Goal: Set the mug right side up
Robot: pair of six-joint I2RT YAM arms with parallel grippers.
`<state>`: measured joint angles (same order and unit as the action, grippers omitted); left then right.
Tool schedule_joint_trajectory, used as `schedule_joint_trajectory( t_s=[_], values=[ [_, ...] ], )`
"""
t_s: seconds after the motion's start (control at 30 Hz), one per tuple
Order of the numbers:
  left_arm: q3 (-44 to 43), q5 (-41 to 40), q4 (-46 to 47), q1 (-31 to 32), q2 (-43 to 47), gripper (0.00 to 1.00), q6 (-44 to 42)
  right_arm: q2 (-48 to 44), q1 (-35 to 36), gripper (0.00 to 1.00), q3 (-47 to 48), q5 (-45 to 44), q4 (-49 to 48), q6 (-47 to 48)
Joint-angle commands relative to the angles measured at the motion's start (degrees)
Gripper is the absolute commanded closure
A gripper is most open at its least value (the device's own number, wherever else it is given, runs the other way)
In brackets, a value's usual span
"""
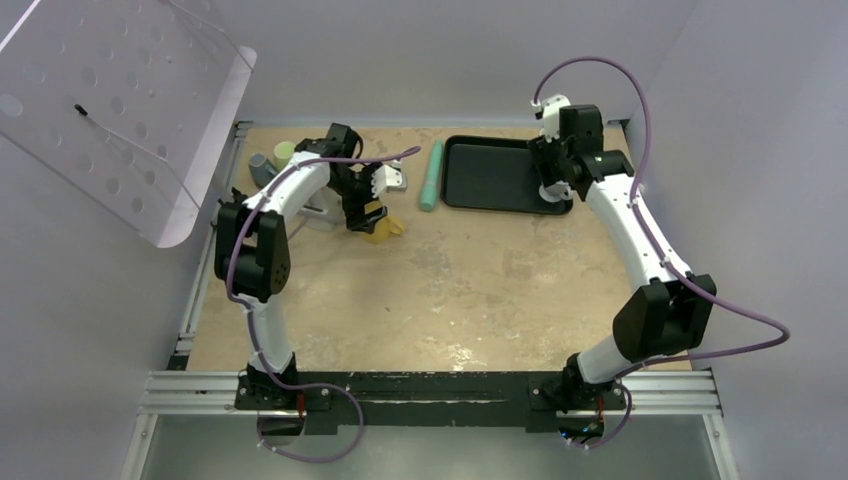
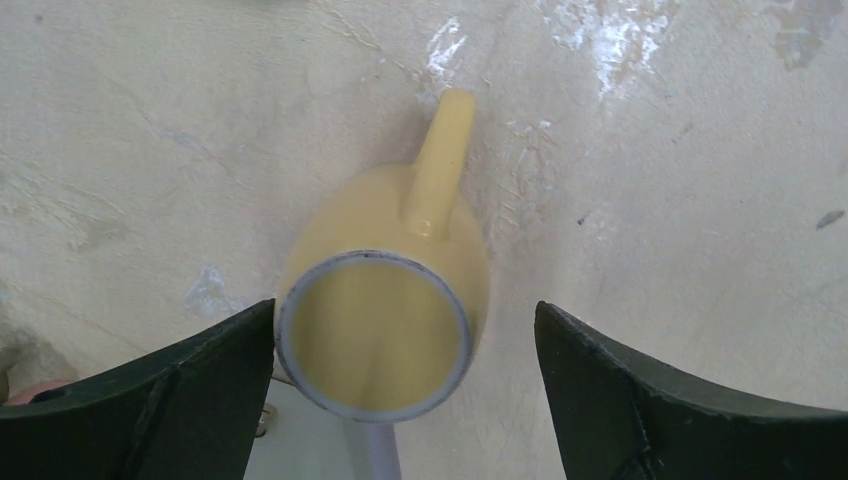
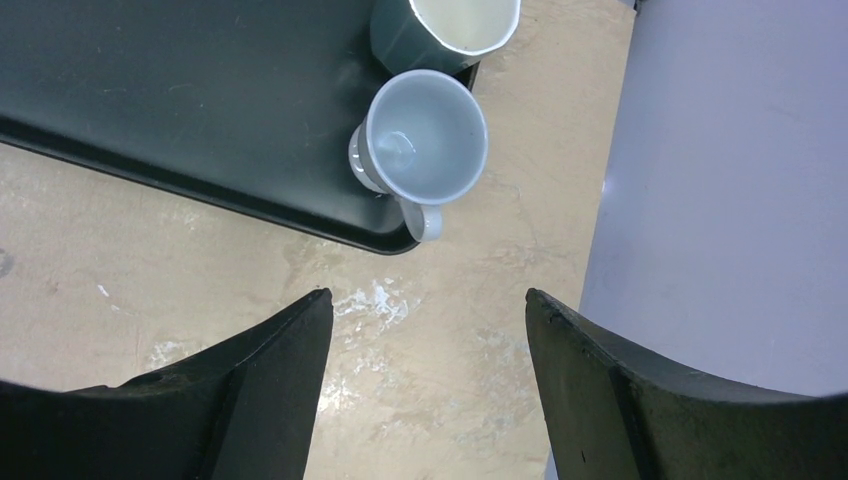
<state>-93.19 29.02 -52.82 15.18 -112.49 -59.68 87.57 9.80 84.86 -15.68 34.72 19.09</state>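
Mug [image 2: 375, 345] stands on the table [image 2: 150, 150], far-left part. The face toward the left wrist camera is a flat yellow disc with a pale ring. I read that as the base, so the mug is upside down. Handle [image 2: 440, 160] points away from the wrist.

Left gripper [image 2: 405, 310]: fingers apart and straddling the mug, nothing held. The left finger [image 2: 190, 390] sits just beside the base ring; I cannot tell if it touches. The right finger is well apart from the mug, so the gripper is off-centre.

Step in hand: grasp for the flip. My plan:
- shift toward the left finger's side until the mug is centred between the fingers;
- descend so the pads land on the body, below the base ring;
- keep the handle out of the closing line;
- close firmly, since the wall tapers and glaze may slip;
- lift clear of the table before rolling the wrist.

Pose: left arm reaches forward with the elbow folded and the wrist pointing down at a slant over the mug. Right arm is stretched to the far right, with the right gripper [image 3: 428, 295] parted and empty above the corner of the tray [image 3: 150, 120], over an upright grey cup [image 3: 425, 140].
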Motion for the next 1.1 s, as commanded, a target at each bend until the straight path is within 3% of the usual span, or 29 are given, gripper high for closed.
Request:
schedule_joint_trajectory(
  t_s=[0.0,0.13,0.33,0.57,0.73,1.07],
  values=[
    [-3.58,4.87,-6.34,0.58,2.48,0.0,-5.83,-2.16,0.45,0.27,-0.34,-1.12,-1.48,-0.58],
    [-5.27,7.02,-7.16,1.79,4.87,0.0,-6.93,-2.64,0.47,0.27,-1.22,-1.45,-1.76,-0.46],
    [-13.48,17.21,-9.09,3.26,3.48,0.0,4.52,-2.84,0.48,0.27,-2.58,-0.43,-2.45,-0.49],
    [-11.86,-0.04,-12.52,9.41,-1.9,0.18,-7.55,-3.78,0.46,0.27,-4.22,-0.01,-2.92,-1.27],
    [-11.31,-9.35,-7.49,10.76,-4.34,0.2,-10.63,-4.94,0.42,0.27,-5.9,1.41,-3.3,-1.71],
    [-9.92,-16.66,-2.78,13.21,-9.78,0.27,-11.53,-4.72,0.44,0.27,-6.95,3.29,-2.37,-2.61]
  ],
)
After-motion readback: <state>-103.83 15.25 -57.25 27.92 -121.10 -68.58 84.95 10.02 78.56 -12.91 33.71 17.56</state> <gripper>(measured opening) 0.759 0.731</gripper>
